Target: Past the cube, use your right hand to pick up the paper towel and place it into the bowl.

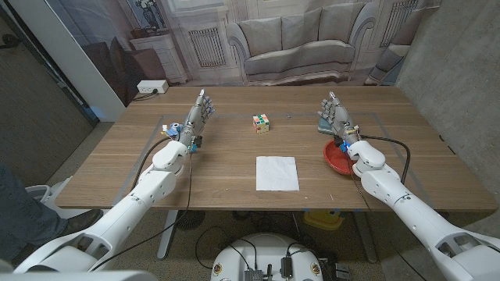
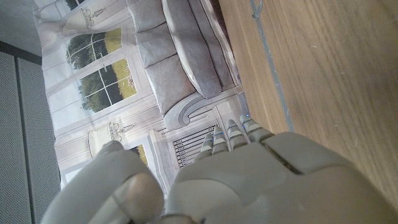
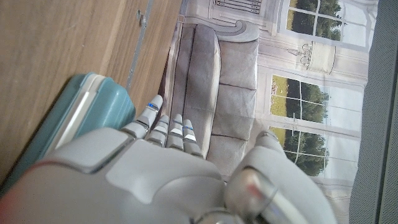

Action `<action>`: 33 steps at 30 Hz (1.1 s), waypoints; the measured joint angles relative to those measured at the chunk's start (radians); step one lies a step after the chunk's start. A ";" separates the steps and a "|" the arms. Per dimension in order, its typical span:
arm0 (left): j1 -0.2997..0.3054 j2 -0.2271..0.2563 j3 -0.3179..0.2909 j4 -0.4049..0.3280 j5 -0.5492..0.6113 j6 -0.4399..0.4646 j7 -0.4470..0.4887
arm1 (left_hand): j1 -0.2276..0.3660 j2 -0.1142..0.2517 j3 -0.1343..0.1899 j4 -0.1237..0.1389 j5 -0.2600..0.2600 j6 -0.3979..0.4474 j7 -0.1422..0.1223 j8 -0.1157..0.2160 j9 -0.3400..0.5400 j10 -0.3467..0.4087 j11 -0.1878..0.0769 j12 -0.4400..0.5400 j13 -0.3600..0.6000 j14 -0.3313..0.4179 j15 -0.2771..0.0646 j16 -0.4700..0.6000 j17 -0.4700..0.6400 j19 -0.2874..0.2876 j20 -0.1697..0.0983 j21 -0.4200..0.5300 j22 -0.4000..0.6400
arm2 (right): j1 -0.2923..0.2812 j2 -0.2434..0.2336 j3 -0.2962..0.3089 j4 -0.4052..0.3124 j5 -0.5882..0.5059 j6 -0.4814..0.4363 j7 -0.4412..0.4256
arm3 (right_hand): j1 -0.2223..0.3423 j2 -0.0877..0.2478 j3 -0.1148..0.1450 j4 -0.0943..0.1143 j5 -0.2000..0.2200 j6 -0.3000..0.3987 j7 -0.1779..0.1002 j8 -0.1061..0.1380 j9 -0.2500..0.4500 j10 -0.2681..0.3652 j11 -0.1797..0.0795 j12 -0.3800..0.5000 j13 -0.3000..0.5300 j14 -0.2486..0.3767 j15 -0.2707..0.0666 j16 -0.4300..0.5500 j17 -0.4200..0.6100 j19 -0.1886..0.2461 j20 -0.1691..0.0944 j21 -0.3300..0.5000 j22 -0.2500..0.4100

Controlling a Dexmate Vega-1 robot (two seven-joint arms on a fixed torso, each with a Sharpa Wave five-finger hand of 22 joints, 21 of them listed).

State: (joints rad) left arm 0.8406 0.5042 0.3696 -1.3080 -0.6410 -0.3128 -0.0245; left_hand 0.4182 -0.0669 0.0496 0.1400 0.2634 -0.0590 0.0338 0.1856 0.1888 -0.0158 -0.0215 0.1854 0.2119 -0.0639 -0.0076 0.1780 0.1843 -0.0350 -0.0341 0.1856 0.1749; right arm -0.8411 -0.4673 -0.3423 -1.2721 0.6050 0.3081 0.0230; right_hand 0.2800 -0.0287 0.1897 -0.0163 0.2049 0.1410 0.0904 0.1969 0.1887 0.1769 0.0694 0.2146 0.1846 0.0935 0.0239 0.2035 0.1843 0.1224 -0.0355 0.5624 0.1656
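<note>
A white paper towel (image 1: 277, 172) lies flat on the wooden table (image 1: 234, 156) near the front middle. Beyond it sits a multicoloured cube (image 1: 261, 122). A red bowl (image 1: 337, 159) stands at the right, partly hidden by my right wrist. My right hand (image 1: 336, 115) stands above the table right of the cube, fingers straight and apart, holding nothing; its back (image 3: 155, 168) also appears in the right wrist view. My left hand (image 1: 198, 115) stands at the left, fingers straight, empty; its back (image 2: 249, 180) fills the lower left wrist view.
A teal object (image 3: 87, 118) lies on the table just beside my right hand, also seen as a grey-blue shape (image 1: 323, 123) under its fingers. A white box (image 1: 151, 87) sits on the table's far left corner. A printed sofa backdrop stands behind.
</note>
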 measured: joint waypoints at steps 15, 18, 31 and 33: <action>0.000 -0.023 0.002 0.029 0.002 -0.043 -0.024 | 0.010 0.010 0.000 0.000 0.008 0.008 0.008 0.008 0.000 0.008 0.008 0.012 -0.005 0.009 0.009 0.008 0.000 0.008 0.000 0.008 0.000 | -0.053 0.077 0.101 -0.028 -0.084 -0.004 0.050 | 0.003 0.003 0.000 0.000 0.000 0.026 0.003 0.007 0.000 0.023 0.006 0.008 0.000 0.018 -0.001 0.004 0.000 0.014 -0.003 0.000 0.000; -0.001 -0.025 0.002 0.032 0.001 -0.048 -0.028 | 0.010 0.010 0.000 0.000 0.013 0.008 0.008 0.008 0.000 0.010 0.010 0.012 -0.008 0.018 0.007 0.008 0.000 0.008 0.000 0.008 0.000 | -0.064 0.085 0.116 -0.043 -0.096 -0.011 0.060 | 0.003 0.003 0.000 0.000 0.000 0.027 0.004 0.007 0.000 0.025 0.007 0.008 0.000 0.022 0.003 0.004 0.000 0.014 -0.003 -0.005 0.000; 0.019 -0.015 0.000 0.003 0.004 -0.048 -0.008 | 0.016 0.016 0.000 0.000 0.015 0.019 0.011 0.008 0.000 0.019 0.007 0.012 -0.009 0.021 0.010 0.008 0.000 0.008 0.000 0.008 0.000 | -0.089 0.109 0.155 -0.090 -0.133 -0.015 0.099 | 0.003 0.003 0.000 0.000 0.000 0.031 0.000 0.007 0.000 0.032 0.000 0.008 0.000 0.031 0.001 0.004 0.000 0.024 -0.002 -0.005 0.000; 0.019 -0.015 0.000 0.003 0.005 -0.046 -0.004 | 0.018 0.018 0.000 0.000 0.015 0.019 0.011 0.008 0.000 0.021 0.009 0.012 -0.012 0.024 0.013 0.008 -0.003 0.008 0.000 0.008 0.000 | -0.093 0.111 0.158 -0.094 -0.133 -0.015 0.099 | 0.007 0.007 0.000 0.000 0.000 0.031 0.000 0.007 0.000 0.035 0.004 0.008 0.000 0.031 0.001 0.004 0.000 0.025 -0.004 -0.012 0.000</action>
State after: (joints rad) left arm 0.8596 0.4891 0.3700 -1.3052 -0.6362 -0.3585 -0.0288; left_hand 0.4363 -0.0487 0.0498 0.1398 0.2786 -0.0402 0.0447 0.1932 0.1886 0.0049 -0.0124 0.1970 0.1997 -0.0403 0.0049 0.1858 0.1818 -0.0273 -0.0340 0.1935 0.1747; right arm -0.9339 -0.3561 -0.1845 -1.3664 0.4717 0.2928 0.1218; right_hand 0.2866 -0.0220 0.1895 -0.0165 0.2049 0.1720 0.0907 0.2043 0.1885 0.2123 0.0732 0.2223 0.1846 0.1245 0.0248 0.2071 0.1841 0.1475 -0.0390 0.5505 0.1653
